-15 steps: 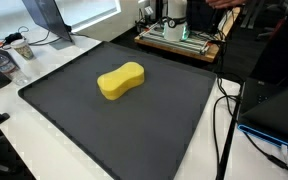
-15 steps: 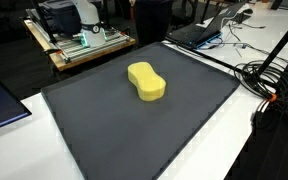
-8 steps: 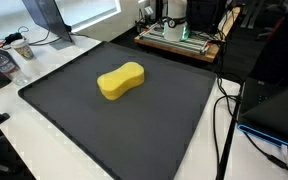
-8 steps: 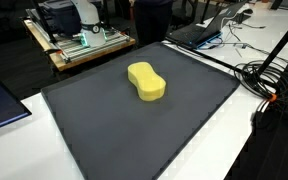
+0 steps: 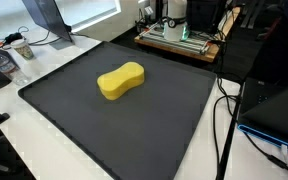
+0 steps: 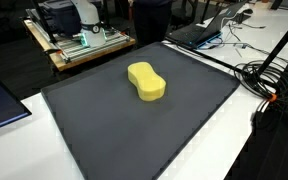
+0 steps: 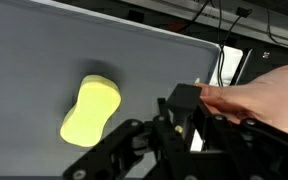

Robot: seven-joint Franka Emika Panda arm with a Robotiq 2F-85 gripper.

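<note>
- Wrist view: the end effector (image 7: 179, 135) fills the lower edge as dark linkage. Its fingertips are not clear, so I cannot tell whether it is released or clenched. It has a dark, block-like object between its fingers.
- A person's hand (image 7: 256, 95) reaches in from the right and lies against the dark object.
- Ahead and to the left of the end effector lies a yellow sponge (image 7: 91, 110), apart from it, flat on a dark mat (image 7: 44, 60).
- The mat's far edge runs across the top of the wrist view, beyond the end effector, with cables (image 7: 229, 20) past it.
- Both exterior views show the sponge (image 5: 121, 80) (image 6: 146, 81) near the mat's middle, with bare mat (image 5: 154, 125) (image 6: 134, 130) on every side, well clear of the edges.
- The white surface (image 5: 44, 140) (image 6: 234, 150) borders the mat. Cables (image 5: 224, 110) (image 6: 269, 80) lie along one side, and a wooden-framed machine (image 5: 179, 35) (image 6: 79, 35) stands past another.
- The sponge is bright yellow, rounded, pinched at the waist like a peanut, and looks dry and clean.
</note>
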